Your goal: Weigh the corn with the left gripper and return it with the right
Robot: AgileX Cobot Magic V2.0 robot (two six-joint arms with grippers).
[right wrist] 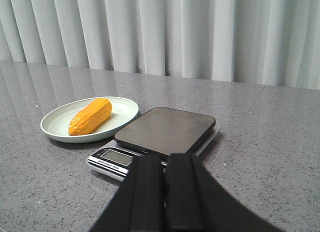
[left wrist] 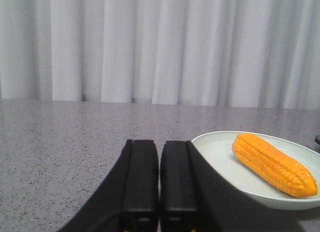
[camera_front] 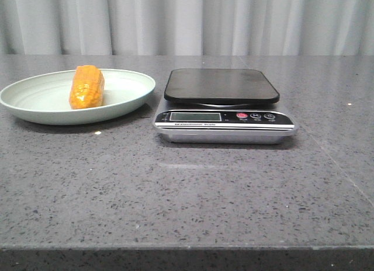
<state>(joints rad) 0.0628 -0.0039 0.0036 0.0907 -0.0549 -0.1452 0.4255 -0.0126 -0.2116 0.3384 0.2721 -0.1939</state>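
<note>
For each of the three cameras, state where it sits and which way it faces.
Front view: faces forward over the table, seeing the corn on the plate and the scale; no robot part shows.
Left wrist view: sits low on the left arm, looking past the shut left tool toward plate and curtain.
Right wrist view: sits higher on the right arm, looking over the shut right tool at scale and plate.
All three share corn and plate.

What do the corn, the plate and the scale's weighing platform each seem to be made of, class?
The corn: probably plastic, with a glossy orange sheen and evenly moulded kernels.
The plate: pale green and matte, likely plastic or melamine, though ceramic is possible.
The weighing platform: dark, smooth and faintly reflective, perhaps glass or plastic.
</note>
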